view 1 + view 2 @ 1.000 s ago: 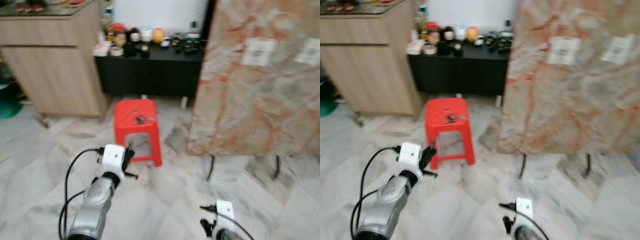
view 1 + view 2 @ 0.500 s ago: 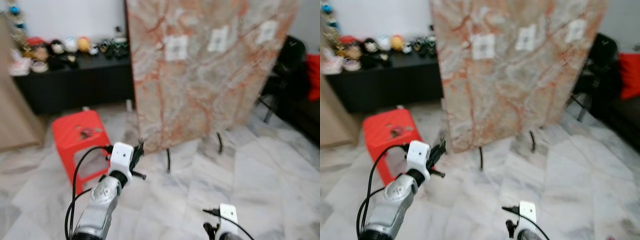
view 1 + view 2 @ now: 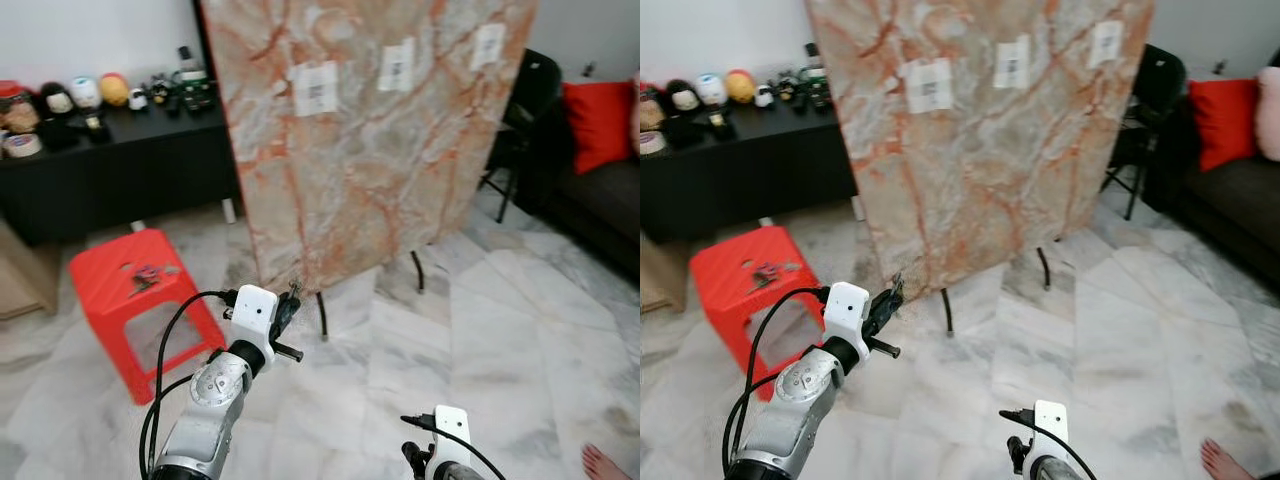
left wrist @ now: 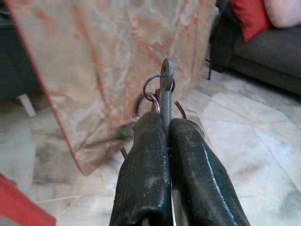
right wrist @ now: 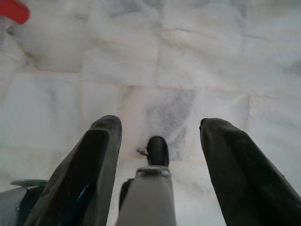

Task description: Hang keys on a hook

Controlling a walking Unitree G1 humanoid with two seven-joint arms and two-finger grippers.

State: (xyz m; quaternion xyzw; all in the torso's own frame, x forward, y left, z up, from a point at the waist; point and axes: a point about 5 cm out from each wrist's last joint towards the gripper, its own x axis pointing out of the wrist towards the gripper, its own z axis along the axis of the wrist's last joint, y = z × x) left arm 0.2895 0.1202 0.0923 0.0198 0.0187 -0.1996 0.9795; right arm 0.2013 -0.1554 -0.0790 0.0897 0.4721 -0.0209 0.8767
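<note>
A: Where are the keys (image 4: 163, 87)?

B: Pinched in the left hand (image 4: 164, 136), held out ahead of the body. Both fingers (image 4: 146, 160) are pressed tight together on a flat metal blade; its holed head and thin wire rings stick out past the fingertips.

A: And the right hand (image 5: 157, 136)?

B: Hung low over the marble floor (image 3: 520, 330), fingers spread wide, nothing held.

A: Handling?

B: Judged light, stiff and hard, nothing fragile. Smooth metal, so slip or swivel in the pinch is likely. The rings dangle loose and can be expected to swing when the arm is moved.

A: Best hold?

B: The blade, as gripped now, with ring and hole left free out front. That free loop is what would be dropped over a hook.

A: Hook seen?

B: None can be made out. A big marble-pattern panel (image 3: 370, 130) on thin black legs stands at 12 o'clock, with pale labels (image 3: 316, 88) on its face; too small to tell what they carry. A red stool (image 3: 125, 300) is at 10 o'clock, a dark sofa (image 3: 600, 200) at 2 o'clock.

A: Risk?

B: A thin target is needed; a twisted key could miss it.
</note>
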